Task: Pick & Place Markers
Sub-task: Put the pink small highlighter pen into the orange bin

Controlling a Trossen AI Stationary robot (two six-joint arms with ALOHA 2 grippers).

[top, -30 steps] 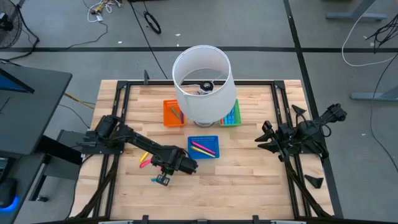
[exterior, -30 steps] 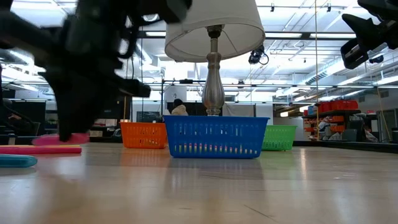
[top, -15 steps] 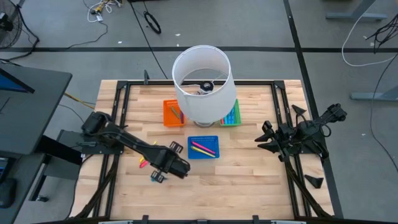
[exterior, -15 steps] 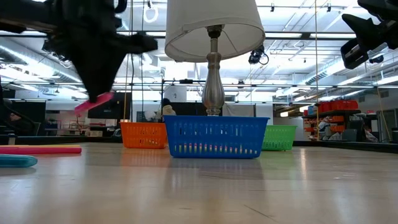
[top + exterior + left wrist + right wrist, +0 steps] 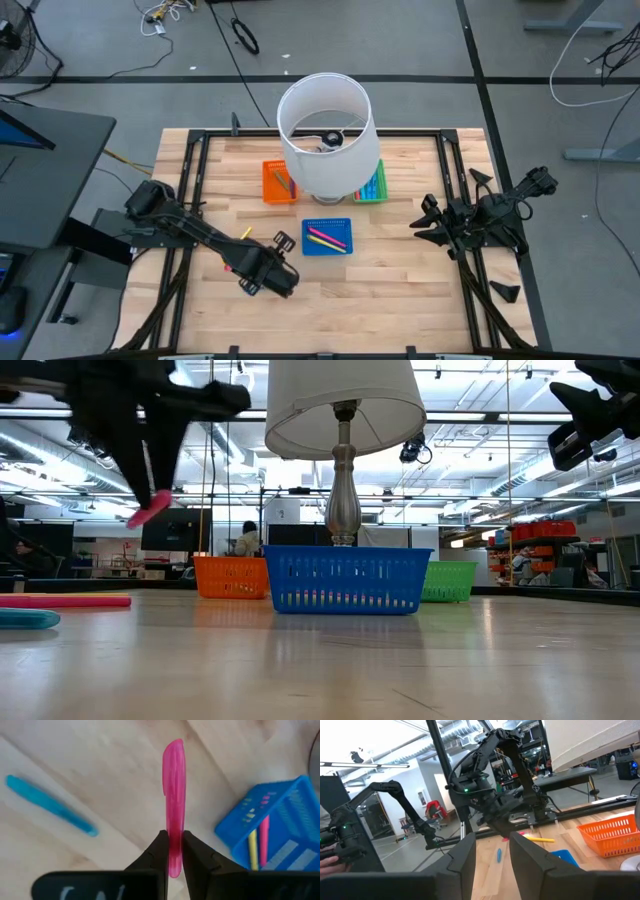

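Note:
My left gripper (image 5: 262, 278) hangs above the table's near-left part, shut on a pink marker (image 5: 173, 795), which also shows in the low view (image 5: 150, 510). Below it a blue marker (image 5: 50, 805) lies flat on the wood. A yellow marker (image 5: 247, 232) and a pink marker (image 5: 230, 265) lie on the table near the arm. The blue tray (image 5: 327, 237) holds pink and yellow markers. My right gripper (image 5: 425, 222) waits open at the table's right side, seen also in its wrist view (image 5: 495, 855). My left gripper pinches the pink marker near one end (image 5: 174, 851) between its two fingers (image 5: 160, 855). The marker runs along the fingers and juts out past their tips. The fingers come from above. The marker is lifted clear and slants downward (image 5: 150, 510).
A lamp with a white shade (image 5: 325, 135) stands at the table's far middle, covering part of the orange tray (image 5: 279, 182) and the green tray (image 5: 372, 185). Dark frame rails (image 5: 200, 170) run along the left and right sides. Bare wood lies near the front middle.
My left gripper has risen from table height with the pink marker in its fingers. The marker has come up clear of the wood and tipped from lying flat to slanting downward. The arm's wrist has also turned.

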